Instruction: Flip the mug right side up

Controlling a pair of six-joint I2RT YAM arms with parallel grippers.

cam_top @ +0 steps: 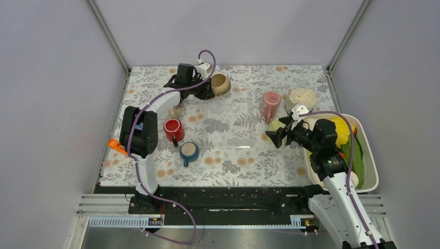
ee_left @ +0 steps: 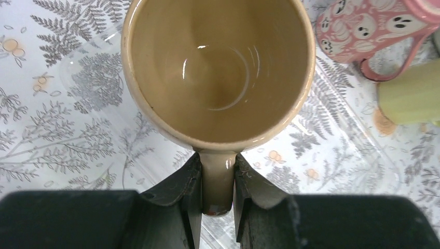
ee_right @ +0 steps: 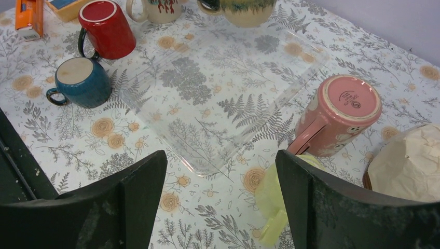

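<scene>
A tan mug [ee_left: 218,67] hangs over the far left corner of the clear tray [cam_top: 228,122]. It is tilted, with its open mouth facing the left wrist camera. My left gripper [ee_left: 218,168] is shut on the mug's handle, one finger on each side. In the top view the mug [cam_top: 220,83] sits just right of that gripper [cam_top: 205,91]. My right gripper [ee_right: 219,161] stands open over the right side of the table, nothing between its fingers. In the top view it [cam_top: 275,137] is below the pink mug.
A pink mug [ee_right: 340,111] stands base up next to a yellow-green object [ee_right: 270,199]. A red mug [cam_top: 173,128] and a blue mug [cam_top: 189,151] stand left of the tray. A white bin [cam_top: 369,155] of items sits at the right edge, a cream crumpled thing [cam_top: 302,97] behind it.
</scene>
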